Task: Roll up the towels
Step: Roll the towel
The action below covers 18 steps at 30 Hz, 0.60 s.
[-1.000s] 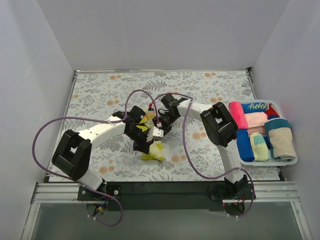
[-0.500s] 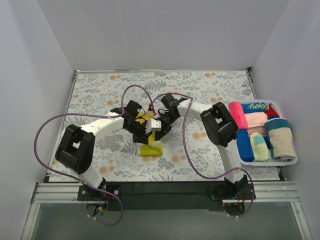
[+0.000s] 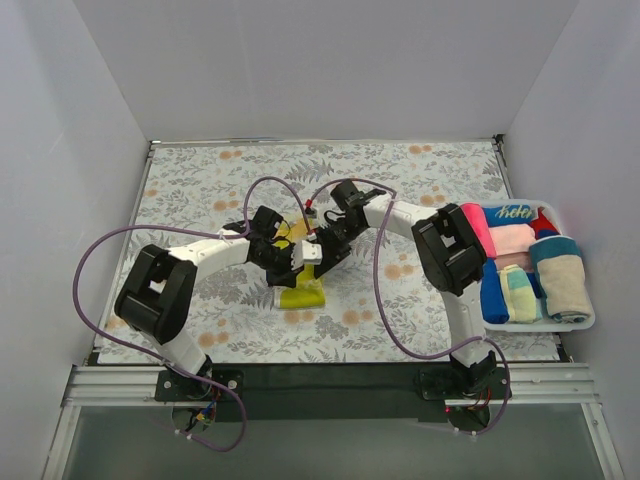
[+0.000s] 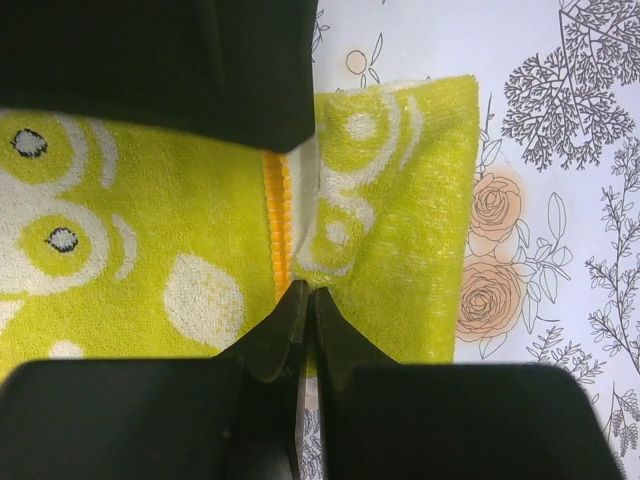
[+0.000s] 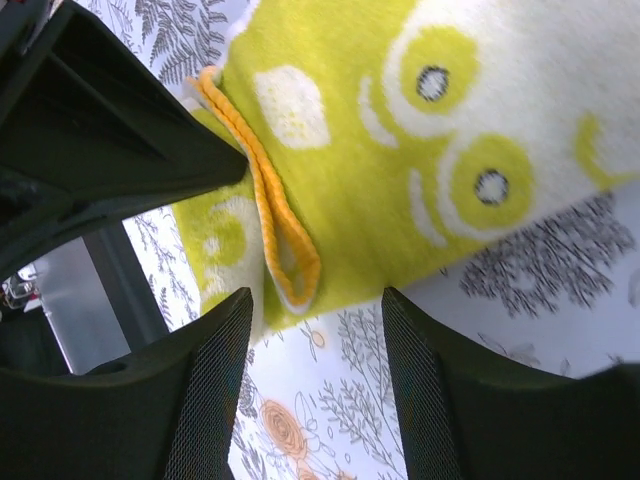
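Observation:
A yellow patterned towel (image 3: 302, 296) lies on the floral table cover, partly under both grippers. In the left wrist view the towel (image 4: 150, 250) has its right end folded over, with an orange hem (image 4: 277, 215) at the fold. My left gripper (image 4: 306, 296) is shut, pinching the towel at that fold; from above it (image 3: 288, 270) sits over the towel. My right gripper (image 5: 320, 345) is open and empty, just off the towel's (image 5: 400, 150) edge, with a loop of orange hem (image 5: 285, 250) above the gap. From above, the right gripper (image 3: 322, 262) is beside the left one.
A white slotted basket (image 3: 540, 325) at the right edge holds several rolled towels: red-pink (image 3: 475, 230), pink (image 3: 512, 240), blue (image 3: 490, 290), beige (image 3: 565, 285), and a tan-and-blue print one (image 3: 515, 212). White walls enclose the floral cover (image 3: 200, 180).
The left gripper has moved back, drawing the towel's near end a little away from the front edge. The right wrist has shifted slightly to the right.

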Motion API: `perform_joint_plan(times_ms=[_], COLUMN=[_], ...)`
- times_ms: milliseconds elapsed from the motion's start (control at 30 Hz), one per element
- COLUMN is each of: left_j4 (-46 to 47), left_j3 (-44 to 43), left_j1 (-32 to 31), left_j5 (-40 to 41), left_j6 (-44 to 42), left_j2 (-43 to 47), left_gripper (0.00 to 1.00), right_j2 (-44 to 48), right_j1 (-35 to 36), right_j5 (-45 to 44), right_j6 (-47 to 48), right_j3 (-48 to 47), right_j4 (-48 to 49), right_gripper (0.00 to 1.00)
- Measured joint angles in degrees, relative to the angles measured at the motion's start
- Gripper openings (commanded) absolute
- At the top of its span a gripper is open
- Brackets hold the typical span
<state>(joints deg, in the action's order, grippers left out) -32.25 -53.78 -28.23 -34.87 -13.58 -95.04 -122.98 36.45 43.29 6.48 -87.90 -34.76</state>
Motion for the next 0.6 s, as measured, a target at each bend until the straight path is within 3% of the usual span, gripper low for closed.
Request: perform_joint_plan(times_ms=[400, 500, 600], left_j4=[0.83, 0.83, 0.81], left_j3=[0.07, 0.07, 0.07], left_j1=[0.00, 0.00, 0.02], left_j5=[0.02, 0.02, 0.02], left_j6=[0.35, 0.35, 0.33], left_j2=[-0.11, -0.11, -0.11], left_gripper=[0.00, 0.00, 0.00], right_j2=[1.55, 1.53, 1.53], right_j1=[-0.92, -0.26, 0.74], right_j5=[5.11, 5.25, 4.72], right_j6=[-0.28, -0.26, -0.17], right_j3=[1.55, 1.55, 1.55], right_j4=[-1.09, -1.16, -1.18], right_gripper=[0.58, 0.54, 0.44])
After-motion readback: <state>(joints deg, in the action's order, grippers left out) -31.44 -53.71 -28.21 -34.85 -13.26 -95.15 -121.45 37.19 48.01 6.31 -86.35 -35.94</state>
